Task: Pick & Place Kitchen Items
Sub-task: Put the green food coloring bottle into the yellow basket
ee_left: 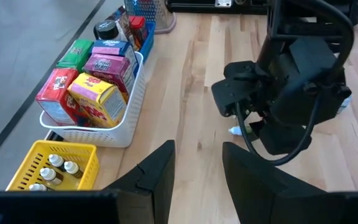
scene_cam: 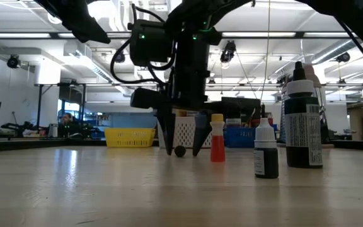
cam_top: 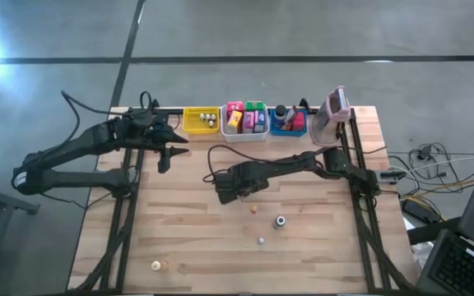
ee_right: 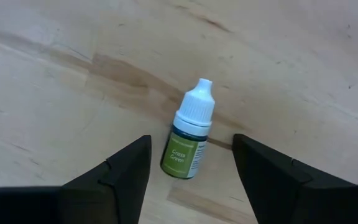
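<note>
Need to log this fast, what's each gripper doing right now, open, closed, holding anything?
Left gripper: open, empty, hovering near the yellow bin.
Right gripper: open, fingers straddling the small green dropper bottle lying on the table, not yet gripped.

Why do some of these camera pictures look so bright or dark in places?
High view: strong glare at the upper left corner of the floor, table evenly lit. Low view: ceiling strip lights behind leave the right claw as a dark silhouette, with a sheen on the tabletop. Right wrist view: soft even light, the green dropper bottle sharp, the claw's fingers dark.
</note>
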Controlling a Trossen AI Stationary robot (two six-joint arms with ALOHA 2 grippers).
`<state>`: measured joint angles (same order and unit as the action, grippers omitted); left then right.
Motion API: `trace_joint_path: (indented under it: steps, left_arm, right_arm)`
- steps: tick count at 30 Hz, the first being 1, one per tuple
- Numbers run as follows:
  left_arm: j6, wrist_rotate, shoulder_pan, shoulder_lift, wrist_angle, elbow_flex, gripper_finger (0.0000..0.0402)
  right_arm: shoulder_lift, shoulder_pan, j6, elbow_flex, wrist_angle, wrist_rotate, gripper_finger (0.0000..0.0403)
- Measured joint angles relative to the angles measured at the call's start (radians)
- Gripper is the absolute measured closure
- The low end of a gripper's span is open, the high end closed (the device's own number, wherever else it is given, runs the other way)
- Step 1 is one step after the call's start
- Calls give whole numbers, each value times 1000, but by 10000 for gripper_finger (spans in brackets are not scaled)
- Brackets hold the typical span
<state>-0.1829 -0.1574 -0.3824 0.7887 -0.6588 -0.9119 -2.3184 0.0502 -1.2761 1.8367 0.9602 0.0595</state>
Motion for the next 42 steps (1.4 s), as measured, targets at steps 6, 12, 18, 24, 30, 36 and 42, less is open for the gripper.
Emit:
trace_joint_path:
  steps: [6, 12, 18, 24, 30, 36, 42]
  left_arm:
    - [0, 0, 0, 0, 0, 0, 261]
    - [1, 0, 0, 0, -2, 0, 261]
    - [4, -1, 0, 0, -4, 0, 261]
    - [11, -1, 0, 0, -6, 0, 261]
    - [21, -1, 0, 0, -8, 0, 261]
    - [22, -1, 0, 0, -8, 0, 261]
    - [23, -1, 0, 0, -8, 0, 261]
  right_arm:
    - [-5, 3, 10, 27, 1, -8, 203]
    - [-5, 6, 22, 30, -5, -19, 236]
    - [-5, 6, 15, 17, -1, -15, 279]
    - [-4, 5, -30, 14, 2, -9, 305]
    - [-4, 4, -46, 14, 2, -7, 291]
    - [-3, 4, -55, 14, -2, -5, 254]
    - [-3, 0, -79, 14, 1, 15, 235]
